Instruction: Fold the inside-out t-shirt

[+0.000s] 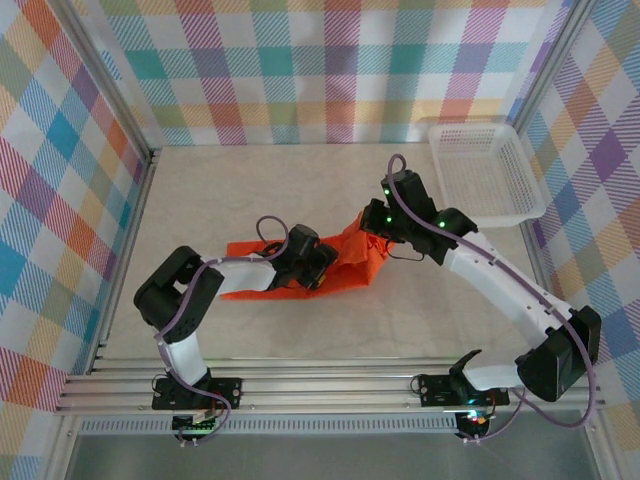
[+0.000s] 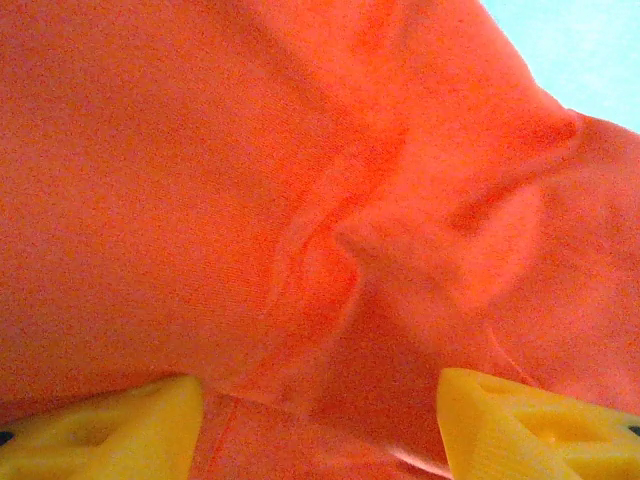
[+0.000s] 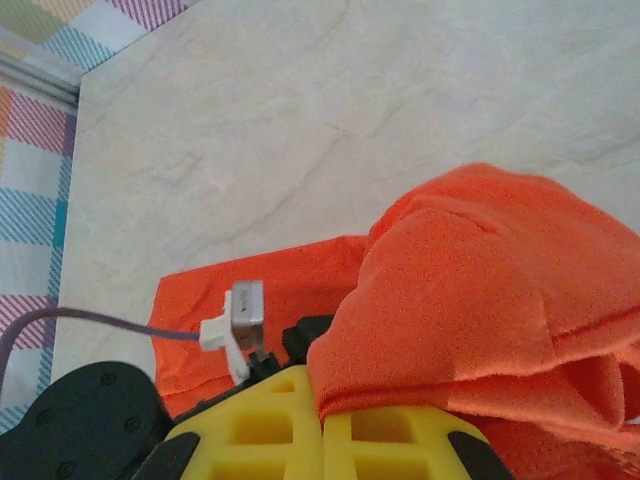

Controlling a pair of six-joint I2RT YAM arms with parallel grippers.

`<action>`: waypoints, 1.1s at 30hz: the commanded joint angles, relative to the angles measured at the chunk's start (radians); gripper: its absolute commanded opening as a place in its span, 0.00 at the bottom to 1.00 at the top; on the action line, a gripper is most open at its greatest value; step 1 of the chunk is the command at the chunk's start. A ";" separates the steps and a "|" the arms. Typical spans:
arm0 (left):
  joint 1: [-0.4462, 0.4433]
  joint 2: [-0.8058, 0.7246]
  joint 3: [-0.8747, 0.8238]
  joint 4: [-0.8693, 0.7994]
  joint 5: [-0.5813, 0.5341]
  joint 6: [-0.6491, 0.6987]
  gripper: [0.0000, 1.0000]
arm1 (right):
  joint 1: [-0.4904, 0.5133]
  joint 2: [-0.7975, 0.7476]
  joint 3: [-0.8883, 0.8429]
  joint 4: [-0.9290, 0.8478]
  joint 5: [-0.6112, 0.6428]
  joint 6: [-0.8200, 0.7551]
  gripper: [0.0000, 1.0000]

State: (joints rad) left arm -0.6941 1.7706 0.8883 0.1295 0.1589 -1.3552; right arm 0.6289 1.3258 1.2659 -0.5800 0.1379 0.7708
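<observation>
The inside-out t-shirt (image 1: 352, 262) lies mid-table (image 1: 250, 190), its long axis running left to right. My right pincer (image 3: 322, 425) pinches its lifted right end. My left pincer (image 2: 320, 425) is spread over the middle, so I judge the fold goes leftward.

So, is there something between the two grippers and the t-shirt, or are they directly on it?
Nothing visible stands between. The right gripper is shut on a fold of the t-shirt, and the left gripper, open, is right at the cloth.
</observation>
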 commanded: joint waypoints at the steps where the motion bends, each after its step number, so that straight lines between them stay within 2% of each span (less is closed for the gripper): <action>1: 0.023 -0.071 0.011 -0.284 -0.044 0.084 0.65 | -0.001 -0.005 -0.005 -0.010 0.043 0.006 0.00; 6: 0.044 -0.208 0.055 -0.395 -0.051 0.141 0.66 | -0.002 -0.015 -0.009 -0.032 0.079 -0.005 0.00; 10: 0.041 -0.240 0.010 -0.310 0.008 0.073 0.66 | -0.003 -0.019 -0.025 -0.027 0.082 -0.002 0.00; 14: 0.018 -0.213 -0.076 -0.140 0.068 -0.044 0.65 | -0.003 -0.011 -0.028 -0.028 0.078 -0.002 0.00; 17: -0.011 -0.160 -0.080 -0.076 0.085 -0.085 0.64 | -0.003 -0.008 -0.028 -0.027 0.083 -0.007 0.00; 21: -0.034 -0.101 -0.038 -0.063 0.098 -0.092 0.63 | -0.003 -0.005 -0.027 -0.030 0.081 -0.011 0.00; 26: -0.036 -0.125 -0.008 -0.124 0.055 -0.068 0.64 | -0.003 -0.011 -0.036 -0.034 0.081 -0.015 0.00; 33: -0.059 -0.108 0.009 -0.122 0.043 -0.082 0.63 | -0.005 -0.003 -0.040 -0.031 0.077 -0.016 0.00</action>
State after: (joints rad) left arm -0.7269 1.6672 0.8669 0.0216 0.2184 -1.4258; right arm 0.6277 1.3258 1.2339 -0.6106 0.2016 0.7700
